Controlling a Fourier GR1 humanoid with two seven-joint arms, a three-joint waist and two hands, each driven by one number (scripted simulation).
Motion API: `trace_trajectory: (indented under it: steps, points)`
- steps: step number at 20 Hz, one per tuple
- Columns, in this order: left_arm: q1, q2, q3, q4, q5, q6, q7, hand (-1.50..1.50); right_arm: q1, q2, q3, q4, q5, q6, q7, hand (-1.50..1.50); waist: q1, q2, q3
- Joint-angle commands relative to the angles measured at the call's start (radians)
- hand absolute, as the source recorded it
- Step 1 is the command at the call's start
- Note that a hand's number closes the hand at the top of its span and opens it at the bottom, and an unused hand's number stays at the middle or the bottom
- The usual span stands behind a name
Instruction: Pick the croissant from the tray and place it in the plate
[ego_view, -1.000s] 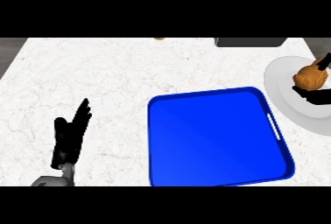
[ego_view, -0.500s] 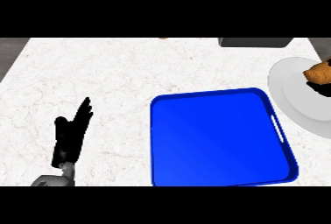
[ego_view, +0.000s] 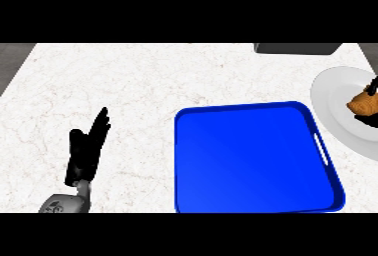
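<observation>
White marble-patterned counter (ego_view: 148, 80) fills the view, with a dark object (ego_view: 297, 48) seen at its far edge. The left hand (ego_view: 86, 150) is seen low at the left, fingers straight and pointed away from the robot, nothing held; it rests well apart from everything else. To the right of that hand, a blue tray (ego_view: 251, 160) is laid flat on the counter, its bare floor shown. Farther right and slightly beyond the tray, a white plate (ego_view: 336, 107) is cut by the view's right edge. The croissant (ego_view: 364, 103) is seen over the plate, at the edge of the view, with black fingers of the right hand (ego_view: 371, 86) shown against it. Whether those fingers are curled round the croissant cannot be told, since most of that hand is out of view.
</observation>
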Motion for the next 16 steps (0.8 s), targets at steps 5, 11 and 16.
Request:
trace_trajectory:
  steps: [5,11,16]
  points:
    - [0.015,0.026,0.026,-0.07,0.023,-0.026,0.046,0.0,-0.038,-0.075,0.021,0.171,0.023,0.137,-0.194,-1.5,-0.001,-0.003,0.001]
    - [0.024,0.006,0.012,-0.04,-0.003,-0.002,0.036,0.0,-0.037,-0.044,-0.151,0.196,-0.168,0.188,-0.39,-1.5,-0.016,-0.004,0.004]
    - [0.047,-0.005,0.009,-0.031,0.0,-0.009,-0.015,0.0,-0.104,-0.124,-0.313,0.272,-0.332,0.379,-0.35,-1.5,-0.008,-0.002,0.002]
